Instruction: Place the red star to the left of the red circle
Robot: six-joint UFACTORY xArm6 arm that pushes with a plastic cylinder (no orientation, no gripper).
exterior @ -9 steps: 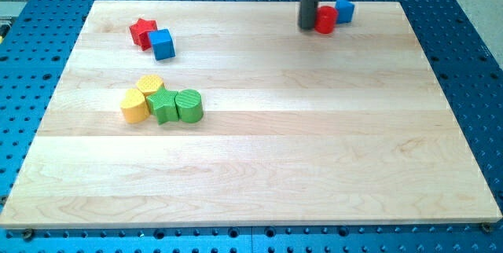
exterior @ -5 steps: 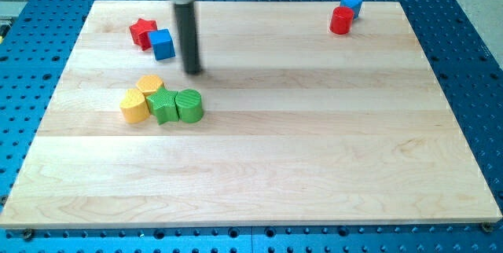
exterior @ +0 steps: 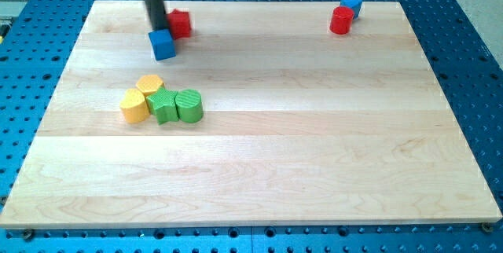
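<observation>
Red star (exterior: 181,23) just right of my tip (exterior: 157,30), blue cube (exterior: 162,45) below, red circle (exterior: 340,21) far right, gripper present

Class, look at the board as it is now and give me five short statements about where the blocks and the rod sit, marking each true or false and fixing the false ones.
1. The red star lies at the view's left of the red circle. True.
2. My tip is beside the green blocks. False: it is near the view's top, just above the blue cube and left of the red star.
3. The red circle touches a blue block. True, as far as the view shows.
4. The two yellow blocks sit at the view's right edge. False: they sit left of centre, against the two green blocks.
5. The red star is next to the red circle. False: they are far apart.
</observation>
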